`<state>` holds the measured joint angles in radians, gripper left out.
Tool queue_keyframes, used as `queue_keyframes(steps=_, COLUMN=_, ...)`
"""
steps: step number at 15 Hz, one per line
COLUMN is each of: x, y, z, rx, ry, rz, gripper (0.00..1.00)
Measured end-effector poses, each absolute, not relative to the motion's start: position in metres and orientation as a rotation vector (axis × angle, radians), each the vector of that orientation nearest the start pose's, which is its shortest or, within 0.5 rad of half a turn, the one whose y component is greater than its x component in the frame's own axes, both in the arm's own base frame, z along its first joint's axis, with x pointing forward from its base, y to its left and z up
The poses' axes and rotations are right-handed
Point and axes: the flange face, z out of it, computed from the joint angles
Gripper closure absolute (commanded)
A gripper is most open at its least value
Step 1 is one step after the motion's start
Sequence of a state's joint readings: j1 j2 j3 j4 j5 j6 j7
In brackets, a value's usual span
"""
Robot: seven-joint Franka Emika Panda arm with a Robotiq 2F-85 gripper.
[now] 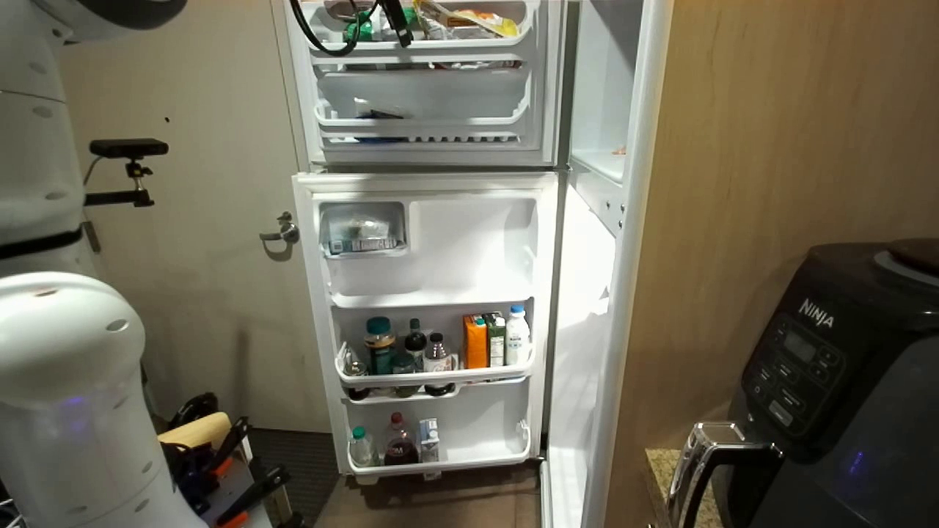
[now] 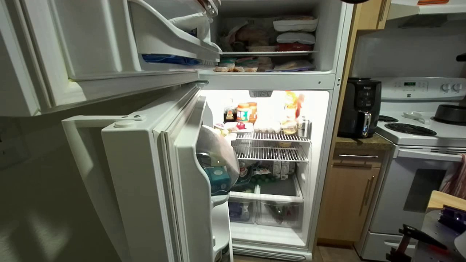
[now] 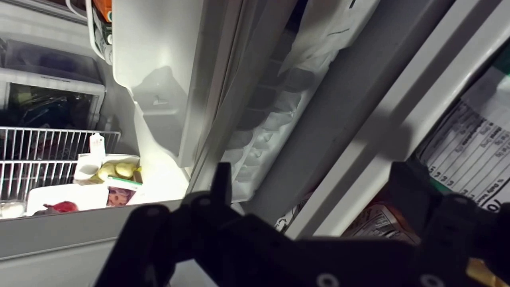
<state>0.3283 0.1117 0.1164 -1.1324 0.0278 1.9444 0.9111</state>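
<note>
- Gripper (image 3: pixel 312 175), lower middle of the wrist view, has its fingers spread wide, pinching nothing; a white shelf rail (image 3: pixel 358 171) crosses the gap between them diagonally.
- White compartmented tray (image 3: pixel 255 155), likely for ice, lies at the centre of that view, its lower end near the fingertip at picture left; whether they touch I cannot tell.
- Crumpled white bag (image 3: pixel 318 40) overlaps the tray's upper end, so pulling one could drag the other along.
- Printed packet (image 3: pixel 474 147) fills the right of the wrist view, overlapped by the far fingertip; a sideways sweep might snag or tear it.
- Striking the rail seems the likeliest mishap: a slanted finger could catch it and swing the hinged freezer door (image 2: pixel 91 43), upper left in an exterior view.
- Black cable (image 1: pixel 334 50), upper middle in an exterior view, loops before the door packages (image 1: pixel 469 26); a wrist turn could hook it on a shelf edge.
- Fridge door (image 2: pixel 134 182), lower left in an exterior view, could be knocked by a low arm, toppling bottles.
</note>
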Motion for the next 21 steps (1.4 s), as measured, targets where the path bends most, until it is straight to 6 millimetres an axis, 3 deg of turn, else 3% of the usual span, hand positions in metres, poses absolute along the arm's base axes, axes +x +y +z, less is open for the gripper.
queue_keyframes(steps=9, x=0.551, y=0.238, z=0.807, rx=-2.505, ry=0.682, rz=-0.747, gripper=0.00)
queue_keyframes(steps=21, x=0.551, y=0.240, z=0.809, rx=-2.489, ry=0.675, rz=-0.764, gripper=0.00)
